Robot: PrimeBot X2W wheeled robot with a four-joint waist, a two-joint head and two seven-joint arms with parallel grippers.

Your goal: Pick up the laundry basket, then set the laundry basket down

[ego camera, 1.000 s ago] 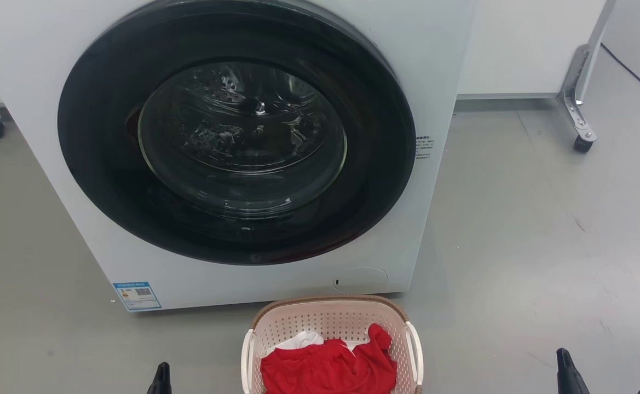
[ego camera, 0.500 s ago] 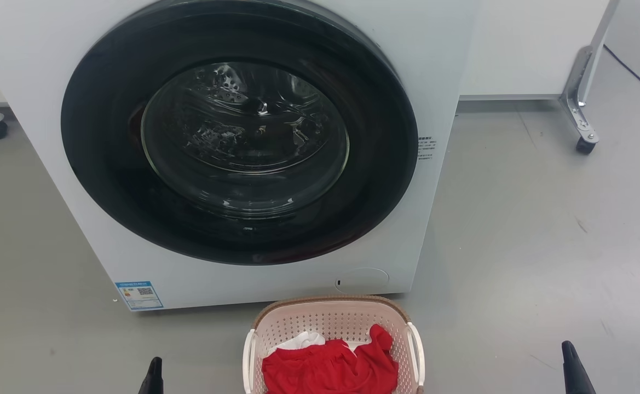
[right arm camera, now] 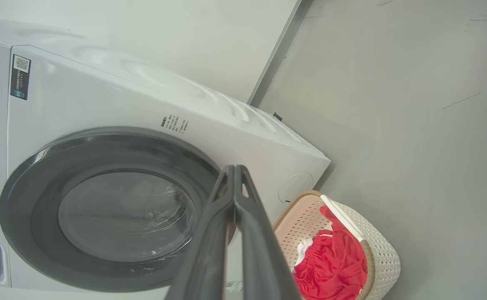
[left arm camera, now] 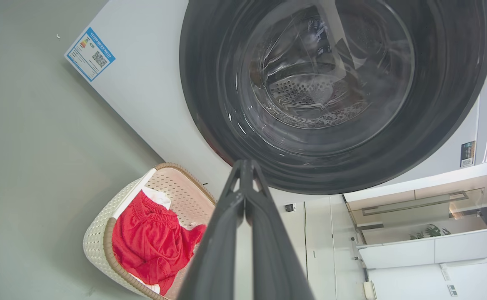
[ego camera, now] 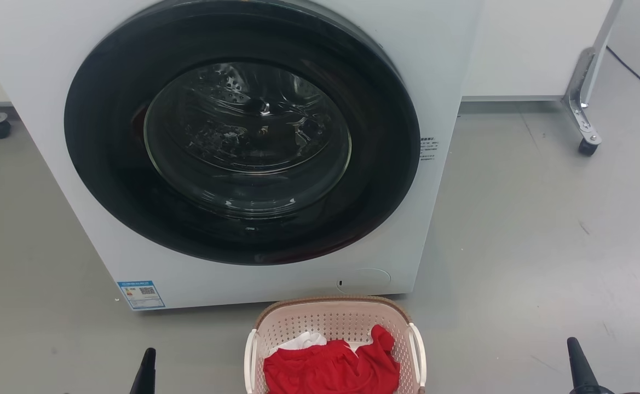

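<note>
The washing machine (ego camera: 440,60) bears a blue-edged label (ego camera: 139,295) with a QR code at the lower left of its front. A few lines of small dark print (ego camera: 428,149) sit right of its closed round door (ego camera: 243,131), and a dark sticker (right arm camera: 20,77) with another QR code sits near its top. None of the writing is legible. The laundry basket (ego camera: 330,320) stands on the grey floor (ego camera: 528,230) just before the machine, holding a red garment (ego camera: 330,371) over a white cloth (ego camera: 302,341). The left gripper (left arm camera: 243,164) and right gripper (right arm camera: 235,168) flank it without touching, each with fingertips pressed together on nothing.
</note>
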